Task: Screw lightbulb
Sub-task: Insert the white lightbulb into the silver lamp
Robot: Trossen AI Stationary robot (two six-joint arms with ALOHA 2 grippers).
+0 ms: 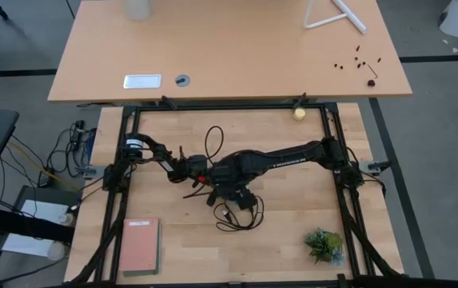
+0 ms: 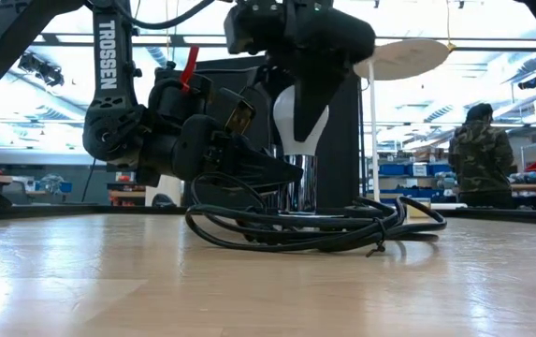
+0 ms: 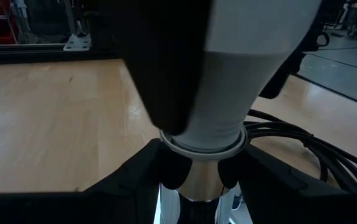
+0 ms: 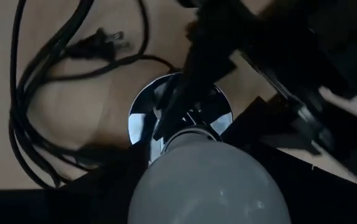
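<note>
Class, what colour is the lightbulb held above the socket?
The lightbulb is frosted white; it shows best in the low view, standing upright over the shiny silver socket.

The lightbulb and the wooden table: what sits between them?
In the low view, a shiny silver socket stands under the lightbulb, ringed by coiled black cord on the table.

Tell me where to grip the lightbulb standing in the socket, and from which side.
Grip the lightbulb on its wide rounded dome, coming straight down from above. It stands upright, narrow neck down in the chrome socket, which the left gripper flanks at the sides, so only the top is free for fingers to turn it.
</note>
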